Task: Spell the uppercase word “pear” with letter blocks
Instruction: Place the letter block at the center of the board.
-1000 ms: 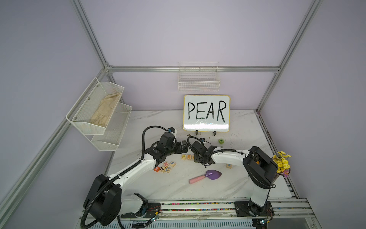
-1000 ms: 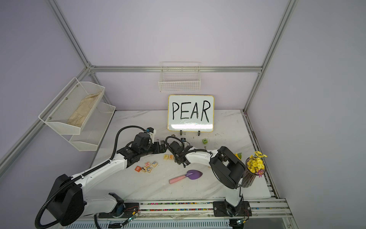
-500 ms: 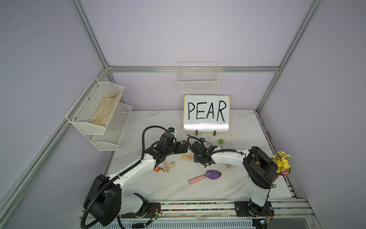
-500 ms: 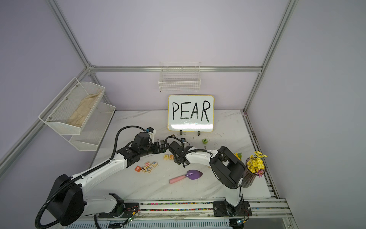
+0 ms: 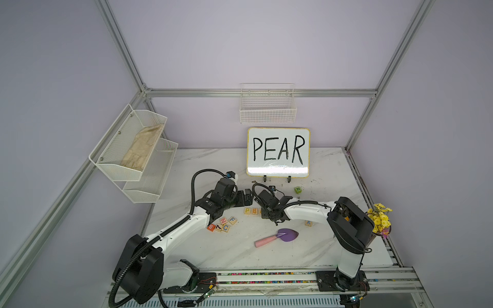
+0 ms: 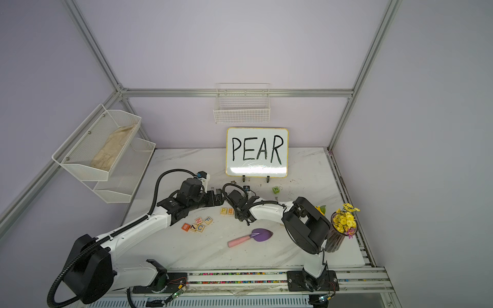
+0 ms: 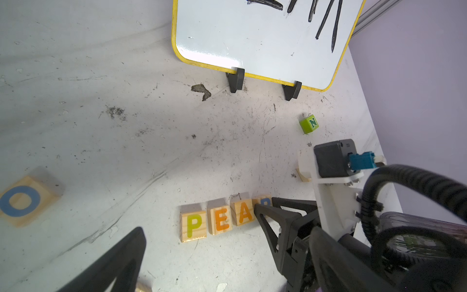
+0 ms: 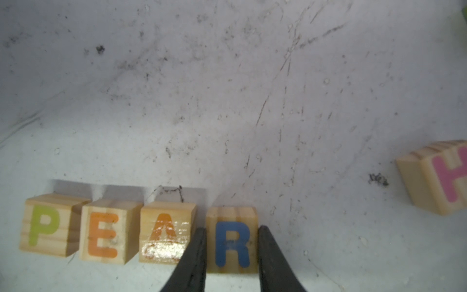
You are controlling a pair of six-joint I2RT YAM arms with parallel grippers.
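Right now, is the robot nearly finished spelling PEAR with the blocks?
Nearly. Done: the P block, E block and A block sit side by side in order. In hand: the right gripper is shut on the R block at the row's end, a small gap after A. To do: letting go and backing away. The left gripper is open, empty.

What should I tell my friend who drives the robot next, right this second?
Left end effector: open, holding nothing.
Right end effector: shut on the R block at the row's end.
P block, E block, A block and R block line up reading PEAR, in front of the whiteboard.
Done: all four in order.
To do: probably only release the R block and pull back.
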